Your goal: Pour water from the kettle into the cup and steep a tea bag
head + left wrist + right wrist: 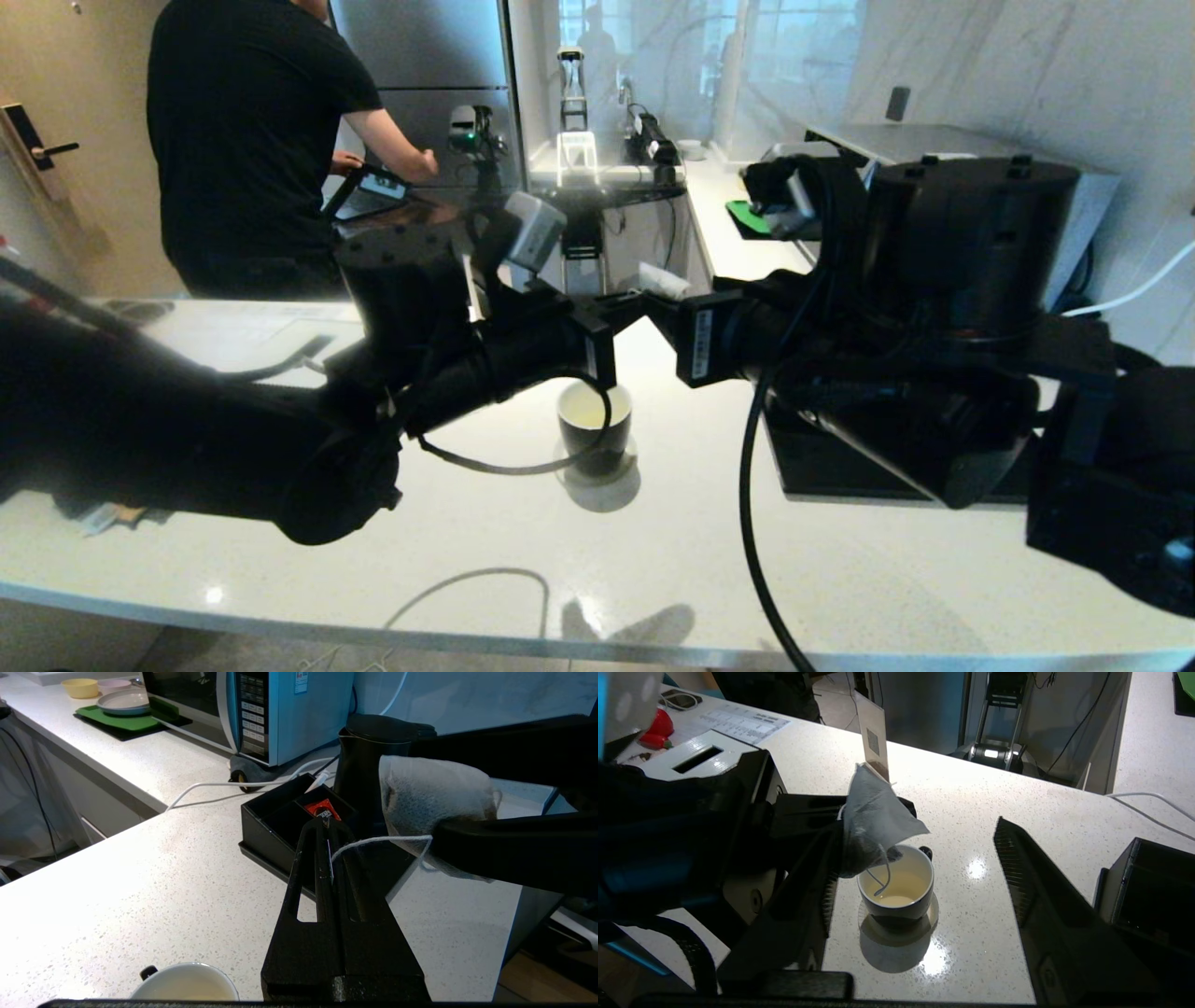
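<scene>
The black cup (595,431) (896,905) stands on a pale coaster, holding yellowish water (901,887). Above and just beside its rim hangs the pale tea bag (873,816) (430,795) (661,279). Its white string (373,841) runs into my left gripper (324,822) (627,313), which is shut on it. The bag rests against one finger of my right gripper (920,828), which is wide open with the cup below the gap. A loop of string dangles above the cup. The black kettle (369,760) stands behind the bag, beside the box.
A black compartment box (275,812) (1148,886) holding a red packet (322,808) sits near the kettle. A microwave (285,714) and white cables lie behind. A white slotted box (691,758) is across the counter. A person (252,140) stands at the far side.
</scene>
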